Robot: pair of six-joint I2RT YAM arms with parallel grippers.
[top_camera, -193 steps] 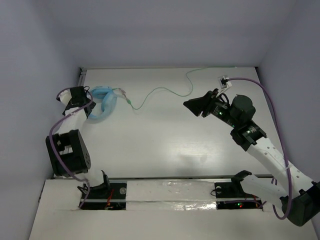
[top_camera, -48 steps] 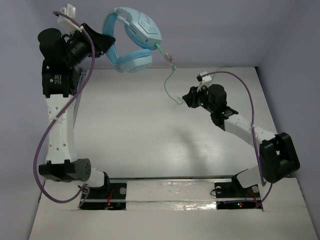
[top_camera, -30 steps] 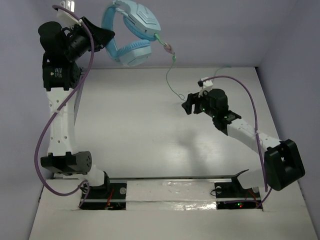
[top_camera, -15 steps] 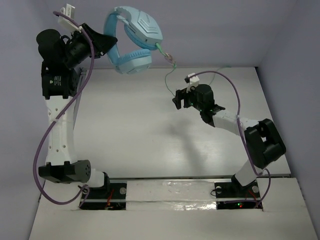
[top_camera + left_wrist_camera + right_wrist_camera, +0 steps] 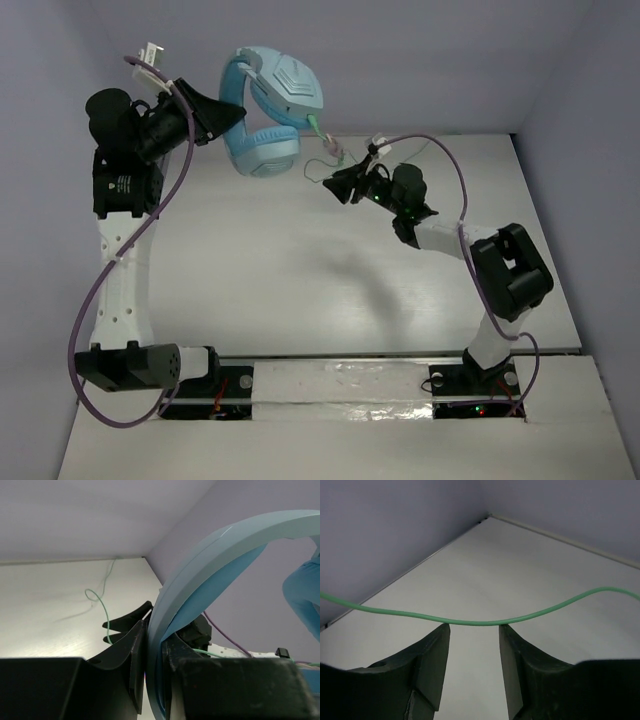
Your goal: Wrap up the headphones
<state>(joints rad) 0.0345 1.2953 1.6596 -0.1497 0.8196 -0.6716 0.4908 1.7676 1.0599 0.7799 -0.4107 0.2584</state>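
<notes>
Thin pale-green cable is laid crosswise, mid-frame, at half-open right gripper tips, unpinched; light blue over-ear headphones are clamped by left gripper.

- Left arm stands tall, left gripper clamped on the headphones
- Right arm folded low, right gripper level, jaws apart

headphones high above table, rear-left; cable hanging right of them
</notes>
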